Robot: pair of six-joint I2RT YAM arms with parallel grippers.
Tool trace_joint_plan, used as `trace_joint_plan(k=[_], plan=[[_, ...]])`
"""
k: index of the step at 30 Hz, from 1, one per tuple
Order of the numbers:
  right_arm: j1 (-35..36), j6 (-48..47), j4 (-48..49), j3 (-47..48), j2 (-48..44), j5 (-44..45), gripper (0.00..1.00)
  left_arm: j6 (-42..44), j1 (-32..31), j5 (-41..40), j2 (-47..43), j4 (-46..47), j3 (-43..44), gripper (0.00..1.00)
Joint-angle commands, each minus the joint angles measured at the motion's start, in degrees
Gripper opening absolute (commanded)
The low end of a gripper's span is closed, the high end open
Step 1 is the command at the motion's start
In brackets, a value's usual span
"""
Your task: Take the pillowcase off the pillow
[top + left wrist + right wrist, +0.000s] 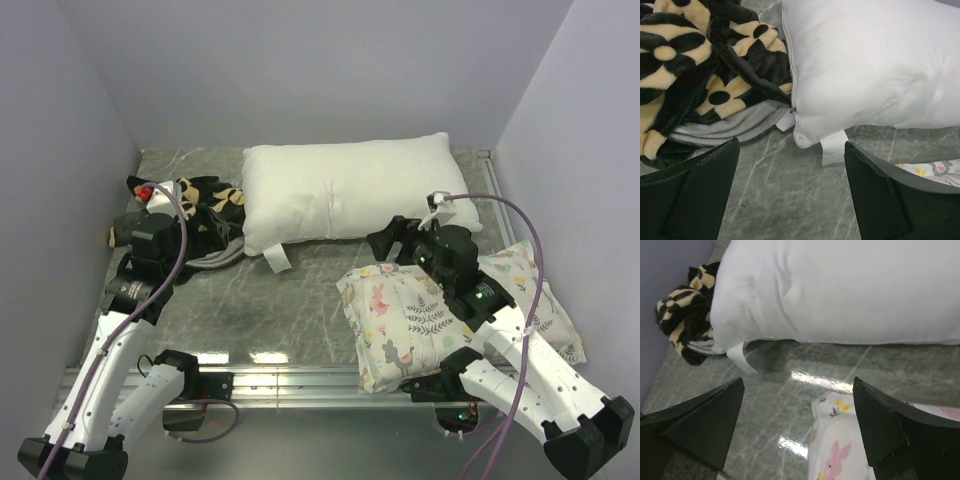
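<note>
The plain white pillow (350,190) lies bare at the back middle of the table, its small white tag (276,258) hanging off the near left corner. The black pillowcase (205,212) with tan flowers lies crumpled in a heap against the pillow's left end, grey lining showing. My left gripper (190,230) is open and empty beside the heap; in the left wrist view (791,145) it faces the pillowcase (700,75), pillow (870,65) and tag (834,147). My right gripper (395,243) is open and empty, just in front of the pillow (840,290), over the back edge of the floral pillow.
A smaller white pillow with pastel floral print (440,310) lies at the front right under my right arm, and shows in the right wrist view (840,445). The table is grey marble (290,310). Lilac walls close in the left, back and right sides.
</note>
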Motion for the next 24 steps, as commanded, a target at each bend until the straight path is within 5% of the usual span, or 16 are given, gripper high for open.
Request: trace_joint_plan(k=[1, 24], plan=[[0.12, 1.12, 1.97, -2.65, -3.32, 4.06, 0.96, 1.94, -0.19, 0.93, -2.54, 2.47, -0.25, 0.91], [0.04, -0.46, 0.57, -3.89, -4.03, 4.76, 0.97, 2.38, -0.19, 1.81, -5.45, 3.00, -1.30, 0.94]])
